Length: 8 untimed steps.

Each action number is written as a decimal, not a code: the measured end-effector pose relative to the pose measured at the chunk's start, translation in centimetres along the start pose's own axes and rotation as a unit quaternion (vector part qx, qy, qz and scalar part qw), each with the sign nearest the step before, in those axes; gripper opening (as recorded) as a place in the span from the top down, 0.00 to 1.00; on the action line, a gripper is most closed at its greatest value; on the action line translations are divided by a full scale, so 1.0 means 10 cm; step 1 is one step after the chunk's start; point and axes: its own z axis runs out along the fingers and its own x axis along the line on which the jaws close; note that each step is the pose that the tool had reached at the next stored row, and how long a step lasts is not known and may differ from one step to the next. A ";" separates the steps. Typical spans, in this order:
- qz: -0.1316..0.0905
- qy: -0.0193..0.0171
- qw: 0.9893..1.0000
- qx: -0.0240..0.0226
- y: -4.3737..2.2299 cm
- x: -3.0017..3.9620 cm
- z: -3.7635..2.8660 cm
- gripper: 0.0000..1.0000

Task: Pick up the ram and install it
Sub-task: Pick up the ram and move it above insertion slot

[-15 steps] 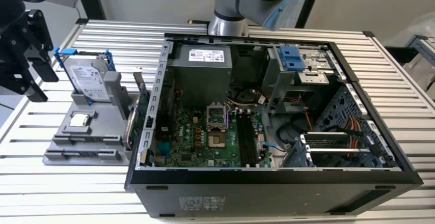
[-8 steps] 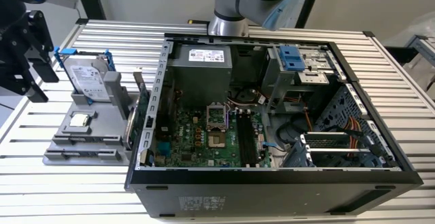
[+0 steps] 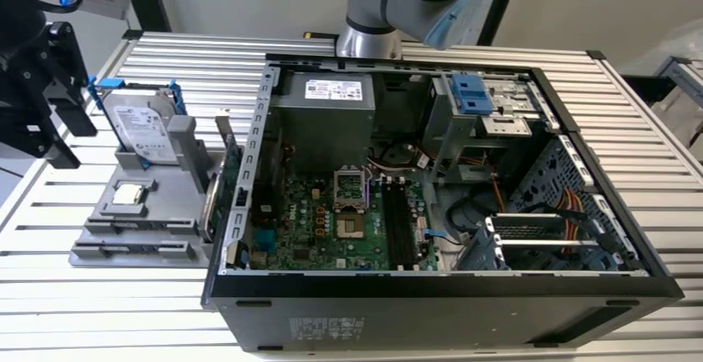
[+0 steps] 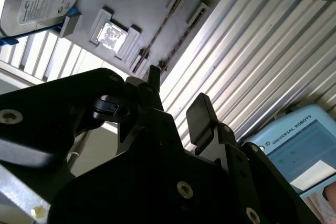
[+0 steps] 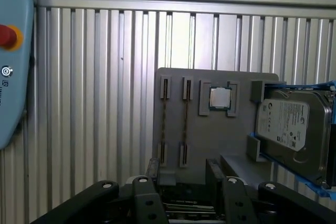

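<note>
Hand (image 5: 182, 176), open and empty, faces the grey tray (image 5: 220, 136) on the worktop (image 5: 94, 103), where two ram sticks (image 5: 164, 121) stand on edge beside the processor (image 5: 219, 98).

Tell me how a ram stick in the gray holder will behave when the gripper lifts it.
The ram stick stands on edge, thin and long, so it is probably light and stiff, yet likely to crack if levered sideways. The end slots of the gray holder may resist a tilted pull.

The arm's hand (image 5: 182, 177) hangs in the air, its two dark fingers (image 5: 214, 171) spread apart, gripping nothing.
</note>
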 end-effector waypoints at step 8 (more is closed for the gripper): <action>0.000 0.000 1.000 0.000 0.000 0.000 0.042 0.00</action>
